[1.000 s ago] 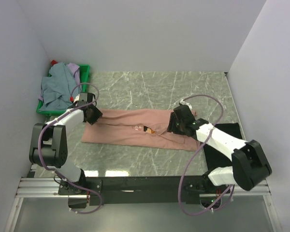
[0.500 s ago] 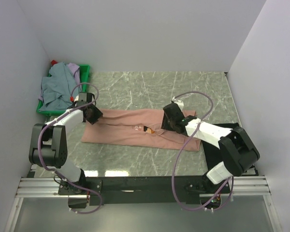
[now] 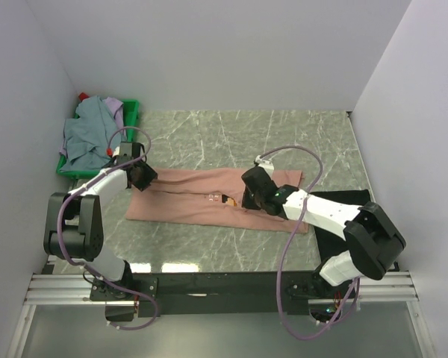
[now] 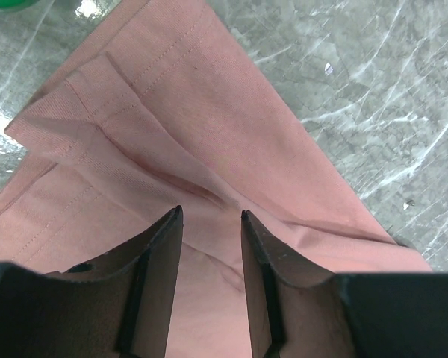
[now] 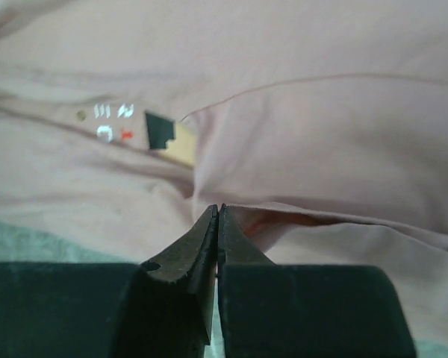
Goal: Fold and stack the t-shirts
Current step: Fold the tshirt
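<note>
A salmon-pink t-shirt (image 3: 187, 200) lies as a long folded strip across the table, its small chest print (image 3: 222, 198) near the middle. My left gripper (image 3: 144, 179) is at the strip's left end, open, fingertips straddling a crease in the pink cloth (image 4: 209, 112). My right gripper (image 3: 248, 200) sits just right of the print (image 5: 145, 133), shut, its tips (image 5: 217, 208) pinching the edge of a folded flap of the pink shirt (image 5: 321, 134). A black t-shirt (image 3: 362, 200) lies flat at the right, partly under the right arm.
A green crate (image 3: 131, 112) stands at the back left, holding a grey-blue shirt (image 3: 86, 136) and a lavender one (image 3: 116, 109). White walls close the table on three sides. Marbled green tabletop (image 3: 231, 138) shows behind the pink shirt.
My right gripper has slid left along the pink shirt toward the print and closed on the flap edge. The left gripper has stayed in place, open.
</note>
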You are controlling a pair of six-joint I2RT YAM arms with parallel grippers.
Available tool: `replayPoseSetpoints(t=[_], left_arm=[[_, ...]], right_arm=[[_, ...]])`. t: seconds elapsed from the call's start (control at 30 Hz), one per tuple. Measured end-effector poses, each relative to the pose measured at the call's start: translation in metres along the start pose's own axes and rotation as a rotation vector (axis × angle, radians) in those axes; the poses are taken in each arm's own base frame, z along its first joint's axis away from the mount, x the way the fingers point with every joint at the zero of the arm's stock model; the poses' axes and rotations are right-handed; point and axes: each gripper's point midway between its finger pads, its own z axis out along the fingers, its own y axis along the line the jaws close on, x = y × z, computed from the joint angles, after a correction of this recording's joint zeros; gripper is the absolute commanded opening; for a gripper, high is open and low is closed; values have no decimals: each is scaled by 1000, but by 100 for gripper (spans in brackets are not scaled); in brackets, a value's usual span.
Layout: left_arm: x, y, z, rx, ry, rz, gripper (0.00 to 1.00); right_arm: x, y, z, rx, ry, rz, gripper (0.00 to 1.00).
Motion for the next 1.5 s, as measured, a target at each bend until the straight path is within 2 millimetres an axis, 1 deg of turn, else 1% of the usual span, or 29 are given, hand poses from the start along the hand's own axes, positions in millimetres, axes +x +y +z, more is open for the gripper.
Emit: replayPoseSetpoints(t=[0.13, 0.2, 0.23, 0.3, 0.33, 0.43, 0.6, 0.63, 0.7, 0.8, 0.87, 0.93, 1.0, 1.07, 1.17, 1.27, 1.3, 1.33, 1.43, 1.5], left_arm=[[1, 0, 0, 4, 5, -2, 42], [1, 0, 0, 6, 7, -2, 43], [1, 0, 0, 6, 8, -2, 43], [1, -1, -1, 10, 12, -2, 43], [2, -1, -1, 11, 13, -2, 43], [2, -1, -1, 15, 18, 4, 44], [3, -2, -2, 22, 22, 11, 44], [3, -3, -3, 25, 23, 12, 44], [3, -4, -4, 32, 27, 12, 44], [4, -6, -5, 41, 33, 16, 44], [5, -7, -5, 46, 36, 20, 44], [5, -7, -7, 51, 37, 32, 43], [8, -10, -10, 56, 39, 53, 43], [13, -13, -15, 63, 41, 81, 41], [27, -25, -25, 97, 46, 134, 38], [47, -31, -35, 125, 56, 183, 34], [55, -30, -37, 128, 63, 199, 32], [63, -27, -37, 126, 73, 217, 26], [89, -15, -33, 99, 123, 266, 18], [102, -8, -28, 72, 149, 293, 18]], right_arm=[[13, 14, -4, -40, 33, 5, 2], [19, 20, -5, -59, 48, 8, 3], [22, 23, -5, -67, 56, 10, 10], [28, 28, -4, -78, 70, 13, 15], [31, 30, -3, -83, 78, 12, 25], [37, 33, -3, -90, 95, 12, 36], [38, 34, -7, -99, 94, 12, 41], [38, 31, -10, -96, 89, 11, 45], [35, 24, -18, -81, 70, 13, 45], [16, 15, -30, -69, 16, 31, 45], [4, 4, -29, -42, -10, 52, 47], [-4, -13, -25, 6, -19, 77, 47], [-9, -28, -21, 45, -22, 107, 47], [-13, -44, -17, 81, -24, 137, 50], [-13, -61, -13, 125, -20, 173, 51], [-13, -73, -6, 157, -5, 200, 51], [-12, -79, -3, 171, 5, 211, 51], [-11, -84, 0, 188, 15, 220, 51], [-4, -95, 9, 226, 47, 241, 50], [0, -100, 13, 243, 68, 251, 50]])
